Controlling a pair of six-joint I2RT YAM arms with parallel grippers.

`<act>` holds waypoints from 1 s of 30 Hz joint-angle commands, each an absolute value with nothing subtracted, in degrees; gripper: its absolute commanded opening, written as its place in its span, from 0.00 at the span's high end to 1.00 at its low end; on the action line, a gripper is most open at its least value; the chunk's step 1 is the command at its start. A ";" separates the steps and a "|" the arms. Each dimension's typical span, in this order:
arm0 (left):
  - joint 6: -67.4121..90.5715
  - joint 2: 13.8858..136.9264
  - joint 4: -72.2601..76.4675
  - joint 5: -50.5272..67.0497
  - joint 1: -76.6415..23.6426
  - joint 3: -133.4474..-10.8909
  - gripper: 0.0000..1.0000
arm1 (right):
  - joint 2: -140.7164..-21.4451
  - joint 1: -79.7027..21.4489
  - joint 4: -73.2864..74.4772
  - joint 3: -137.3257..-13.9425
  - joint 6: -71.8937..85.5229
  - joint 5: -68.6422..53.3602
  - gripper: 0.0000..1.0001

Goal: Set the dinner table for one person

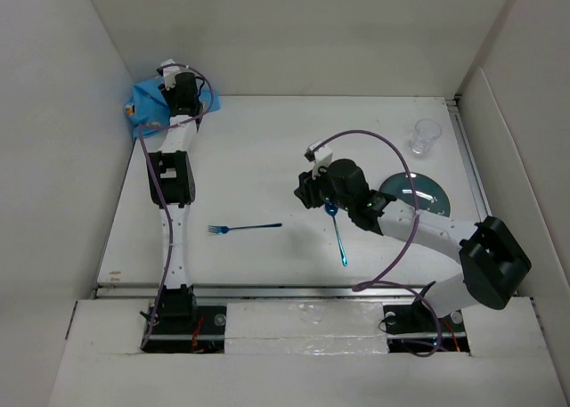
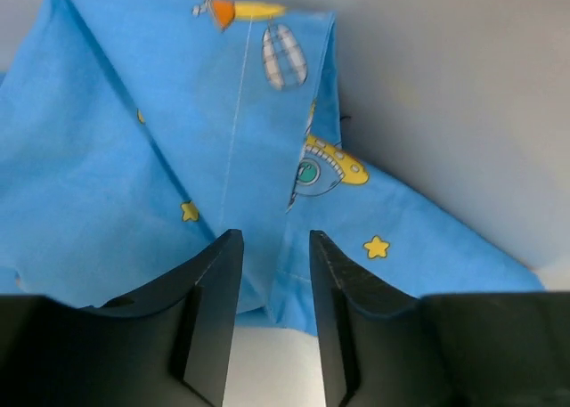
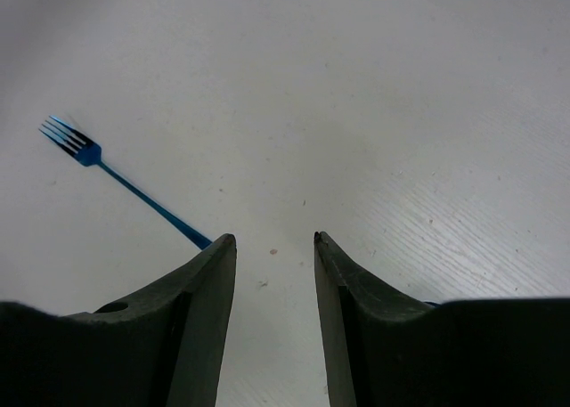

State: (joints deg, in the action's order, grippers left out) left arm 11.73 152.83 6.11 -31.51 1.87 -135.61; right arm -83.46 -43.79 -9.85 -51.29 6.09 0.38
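Left gripper (image 2: 272, 238) up close: jaws spread partway, with a fold of the blue placemat (image 2: 134, 158) right at its tips. The placemat sits bunched in the far left corner of the worktop (image 1: 258, 149), whose middle lies to that gripper's near right. The left arm looks best placed to drag it. Right gripper (image 3: 272, 238) hovers spread, fork (image 3: 134, 189) ahead-left.

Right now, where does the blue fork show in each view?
Top external: blue fork lies left of centre, tines pointing left.
Left wrist: not in it.
Right wrist: upper left, handle ending at the right hand.
Shared landmark: right hand, by the handle's end.
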 commanded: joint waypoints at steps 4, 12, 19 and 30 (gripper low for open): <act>10.63 153.28 8.26 -31.20 2.54 -138.87 0.72 | -82.09 -41.58 -13.01 -52.30 6.33 -1.23 0.54; 10.02 153.64 7.91 -29.18 2.55 -139.40 0.46 | -79.19 -37.10 -12.31 -51.07 6.33 -1.76 0.54; 9.84 151.97 8.79 -29.44 2.55 -137.02 0.85 | -77.18 -34.81 -10.82 -50.54 6.94 -1.93 0.54; 9.49 146.70 10.27 -28.65 2.55 -128.53 1.00 | -72.78 -34.80 -9.58 -50.27 6.94 -2.63 0.54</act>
